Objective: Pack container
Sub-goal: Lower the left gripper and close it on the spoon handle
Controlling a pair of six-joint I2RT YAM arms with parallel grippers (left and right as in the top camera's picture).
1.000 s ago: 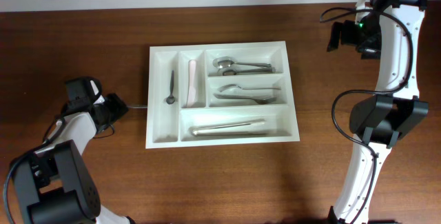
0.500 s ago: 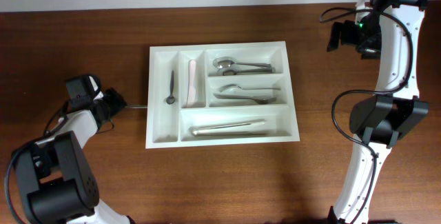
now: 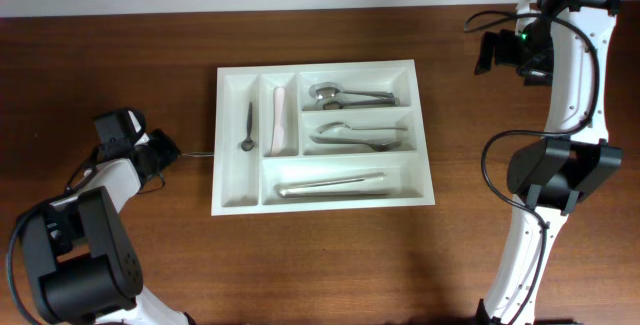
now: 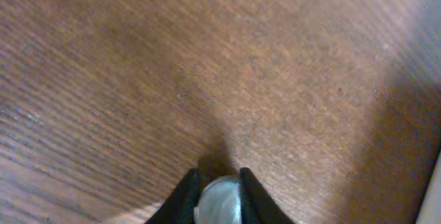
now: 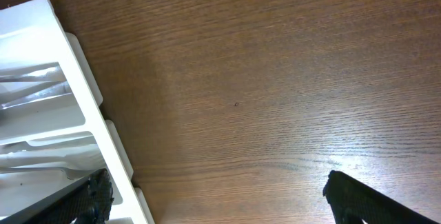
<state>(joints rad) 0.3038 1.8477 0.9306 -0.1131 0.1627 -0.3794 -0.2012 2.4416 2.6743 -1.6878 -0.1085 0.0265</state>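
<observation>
The white container [image 3: 224, 193] lies in the middle of the table with cutlery in its five compartments. Its corner also shows in the right wrist view, container [image 5: 83, 114]. My left gripper [image 3: 163, 152] rests low on the table just left of it, shut on a metal utensil [image 3: 200, 153] whose thin shaft points at the container's left wall. In the left wrist view a rounded shiny end of the utensil [image 4: 219, 202] sits pinched between the black fingers [image 4: 185, 198]. My right gripper [image 3: 495, 53] hangs open beyond the container's far right corner, empty, gripper [image 5: 217, 182].
A small dark spoon [image 3: 248, 127] lies in the leftmost upright compartment and a pinkish piece [image 3: 279, 115] in the one beside it. Spoons and forks [image 3: 350, 95] fill the two upper long compartments, knives [image 3: 330, 185] the lowest. Bare wood [image 3: 130, 65] surrounds the tray.
My left jaws have closed on the metal utensil beside the container. The left arm has barely shifted. The right arm has not moved.
</observation>
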